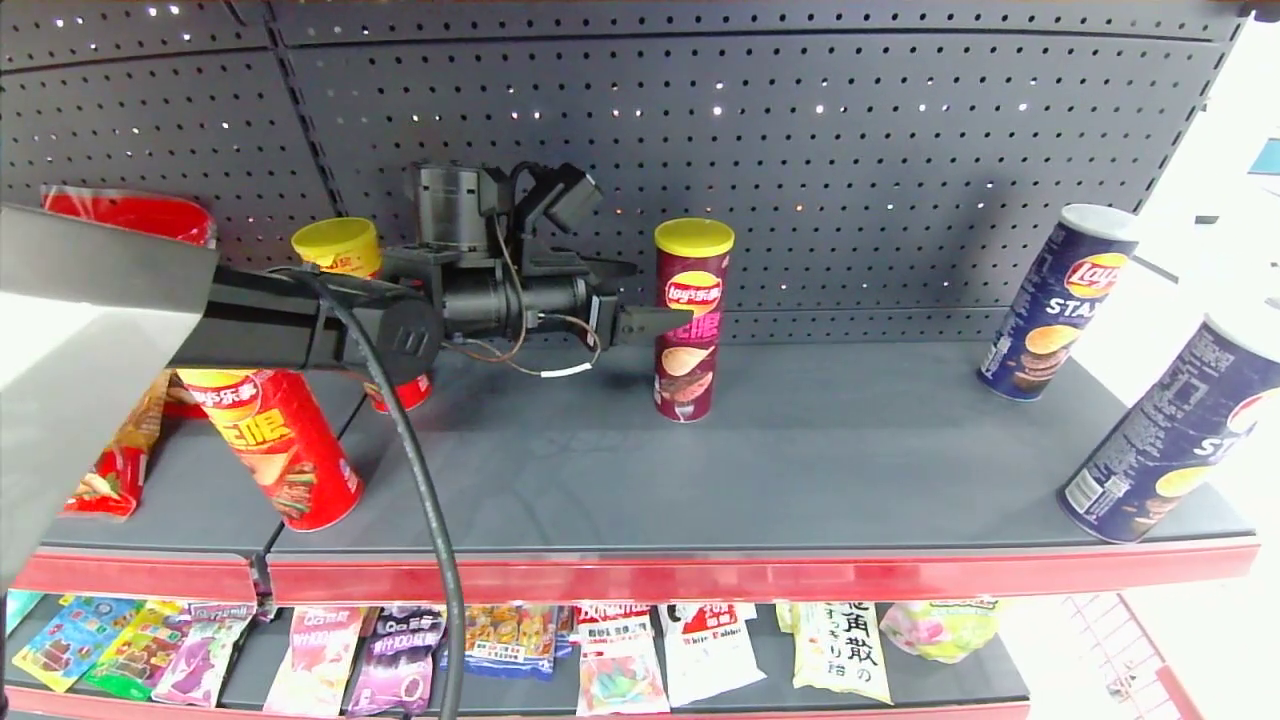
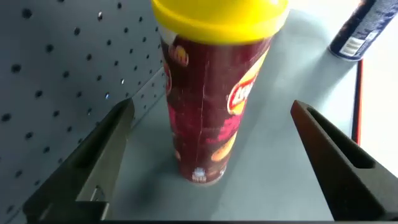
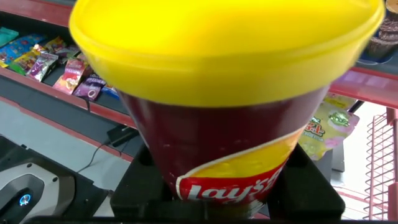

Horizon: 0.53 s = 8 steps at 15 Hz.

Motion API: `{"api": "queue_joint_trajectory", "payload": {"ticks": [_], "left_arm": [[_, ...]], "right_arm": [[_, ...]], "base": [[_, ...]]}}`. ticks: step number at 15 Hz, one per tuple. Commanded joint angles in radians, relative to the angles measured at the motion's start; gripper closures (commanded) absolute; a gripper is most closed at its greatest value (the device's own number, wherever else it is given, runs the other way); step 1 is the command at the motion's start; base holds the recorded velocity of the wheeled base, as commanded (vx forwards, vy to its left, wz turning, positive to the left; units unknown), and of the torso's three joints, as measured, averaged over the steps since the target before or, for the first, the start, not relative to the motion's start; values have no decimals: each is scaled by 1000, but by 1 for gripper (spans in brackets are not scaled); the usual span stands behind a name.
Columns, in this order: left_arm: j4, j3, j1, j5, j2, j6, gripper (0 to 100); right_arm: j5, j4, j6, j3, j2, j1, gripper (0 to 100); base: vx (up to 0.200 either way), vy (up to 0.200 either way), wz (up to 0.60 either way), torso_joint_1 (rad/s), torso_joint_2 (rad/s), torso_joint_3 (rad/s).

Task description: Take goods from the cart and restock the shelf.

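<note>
Grey shelf (image 1: pixel 800 460), red front lip, pegboard back. Left gripper (image 1: pixel 652 325) is over it with jaws wide open, one finger each side of the upright maroon can (image 1: pixel 690 320) with a yellow lid; a gap shows on both sides in the left wrist view. Right gripper (image 3: pixel 227 193) clamps a second yellow-lidded can (image 3: pixel 224 124), too close to see whole. Two blue cans (image 1: pixel 1055 300) stand at the right end, the outer one cut off. Red can (image 1: pixel 285 450) front left; the one behind it is mostly hidden by the arm. Labels show chip pictures.

The black left arm (image 1: pixel 290 325), with thick black cable (image 1: pixel 430 520) and thin wires (image 1: pixel 560 368), ends in a black gripper (image 2: pixel 211 115).
</note>
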Motion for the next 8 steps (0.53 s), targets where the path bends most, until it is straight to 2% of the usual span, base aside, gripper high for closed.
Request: {"api": "queue_joint_trajectory", "payload": {"ticks": [1,8], "left_arm": [[-1,-60,1,-5,47,0,0],[71,-207,-10,-20,110,-2,0]], "right_arm": [[-1,0,0,0,1,1,100],[-1,-3,3,15,-2,1,100]], "base": [[0,0,0,0,0,0],[0,0,0,0,0,0]]}}
